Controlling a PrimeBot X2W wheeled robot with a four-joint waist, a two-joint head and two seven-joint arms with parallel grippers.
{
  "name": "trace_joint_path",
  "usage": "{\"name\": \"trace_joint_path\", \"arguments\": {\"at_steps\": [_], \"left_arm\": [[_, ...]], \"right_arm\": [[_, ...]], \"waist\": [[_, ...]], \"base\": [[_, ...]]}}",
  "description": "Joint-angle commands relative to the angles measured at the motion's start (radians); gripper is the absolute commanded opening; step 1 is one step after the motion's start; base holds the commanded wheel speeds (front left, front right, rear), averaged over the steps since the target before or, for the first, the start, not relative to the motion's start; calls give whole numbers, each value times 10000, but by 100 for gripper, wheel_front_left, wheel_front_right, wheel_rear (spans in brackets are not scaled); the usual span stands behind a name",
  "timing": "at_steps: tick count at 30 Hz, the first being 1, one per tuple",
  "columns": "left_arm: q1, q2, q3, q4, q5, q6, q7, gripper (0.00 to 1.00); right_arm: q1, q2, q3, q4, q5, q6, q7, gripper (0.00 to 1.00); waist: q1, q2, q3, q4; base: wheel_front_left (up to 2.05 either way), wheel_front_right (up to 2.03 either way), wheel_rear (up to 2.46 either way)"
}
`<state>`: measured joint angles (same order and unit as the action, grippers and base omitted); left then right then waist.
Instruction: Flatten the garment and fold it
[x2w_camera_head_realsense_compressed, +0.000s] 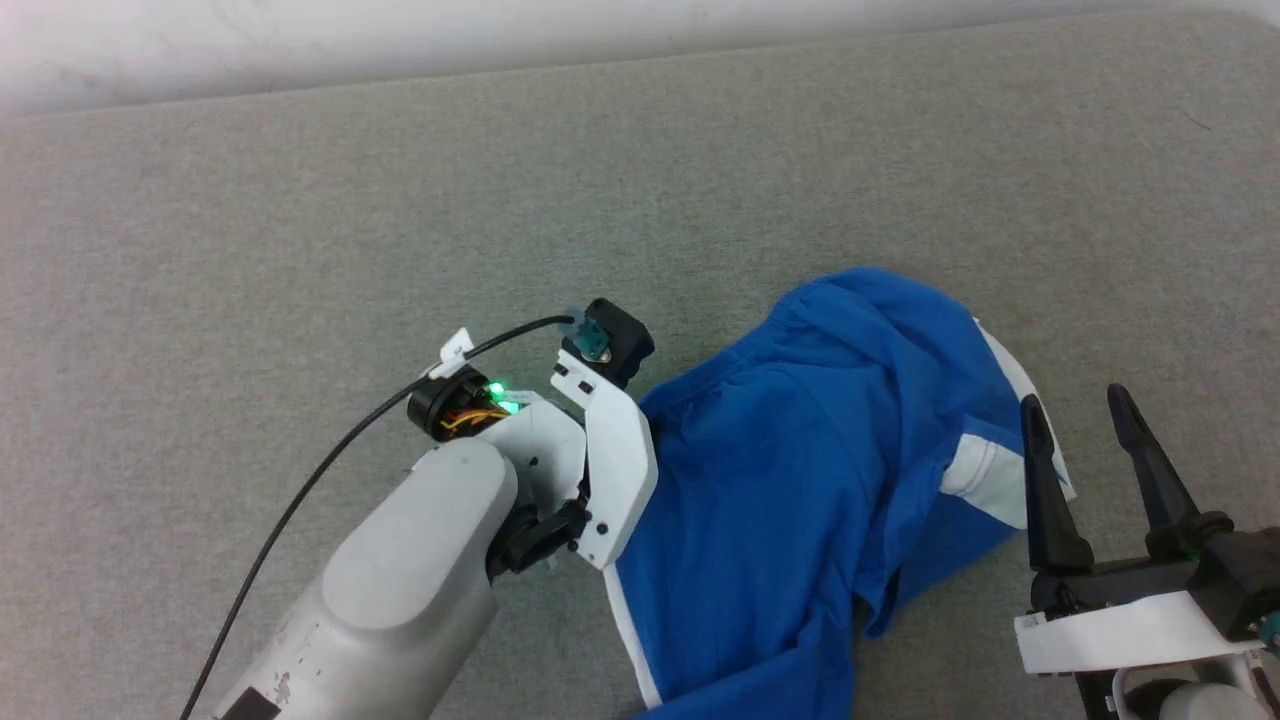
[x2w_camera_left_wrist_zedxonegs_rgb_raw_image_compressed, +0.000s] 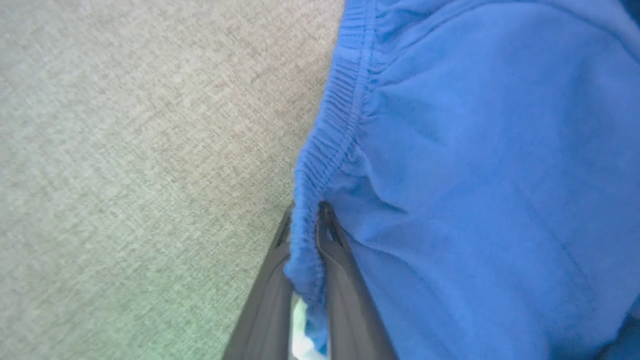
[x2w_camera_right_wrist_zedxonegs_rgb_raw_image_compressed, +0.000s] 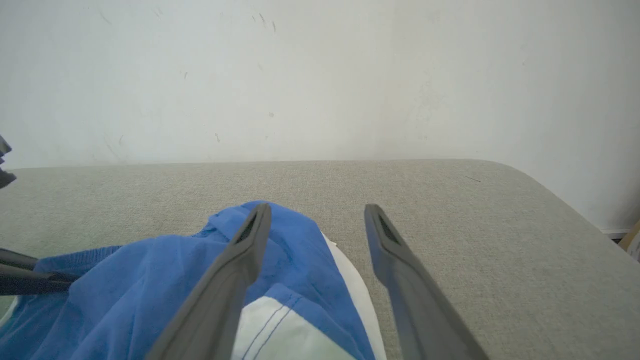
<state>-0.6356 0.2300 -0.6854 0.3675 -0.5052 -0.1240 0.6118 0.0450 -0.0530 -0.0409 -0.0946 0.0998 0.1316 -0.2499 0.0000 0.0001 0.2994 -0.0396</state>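
Left gripper (x2w_camera_left_wrist_zedxonegs_rgb_raw_image_compressed: 306, 212) jaws clench the garment (x2w_camera_head_realsense_compressed: 800, 450) at its waistband (x2w_camera_left_wrist_zedxonegs_rgb_raw_image_compressed: 340, 115); right gripper (x2w_camera_head_realsense_compressed: 1072, 398) beside it hangs released. Pulling could slip this thin pinch.

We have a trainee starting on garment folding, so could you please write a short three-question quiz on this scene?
1. True or false: the right gripper is shut on the garment.
2. Which part does the left gripper pinch? A hem trim; B elastic waistband; C white stripe.
3. Short answer: is the garment flattened yet?
Key: 1 false, it stands open; 2 B; 3 no, it lies bunched.
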Motion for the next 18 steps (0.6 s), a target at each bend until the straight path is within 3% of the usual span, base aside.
{"name": "trace_joint_path", "arguments": {"at_steps": [1,6,8,15,18], "left_arm": [[299,-24,54,136,-89,33,-254,0],[176,-358,1129,-72,-599,646,-1576,0],[216,-428,2079,-303,-1126,1152,-2268,0],[1612,312,4215,-862,-1675,2580,-3920,0],[2388,532,4628,-974,-1684,2955,-4329,0]], "right_arm": [[-142,28,-25,27,44,-9,-77,100],[-169,28,-41,18,-35,-9,-68,100],[-182,28,-73,8,-86,-9,-22,100],[-137,28,-82,-7,-111,-9,55,100],[-101,28,-91,4,-112,-9,73,100]], "waist": [[0,-1,-54,117],[0,-1,-182,404],[0,-1,-266,622],[0,-1,-318,899],[0,-1,-311,925]], "base": [[0,0,0],[0,0,0],[0,0,0],[0,0,0],[0,0,0]]}}
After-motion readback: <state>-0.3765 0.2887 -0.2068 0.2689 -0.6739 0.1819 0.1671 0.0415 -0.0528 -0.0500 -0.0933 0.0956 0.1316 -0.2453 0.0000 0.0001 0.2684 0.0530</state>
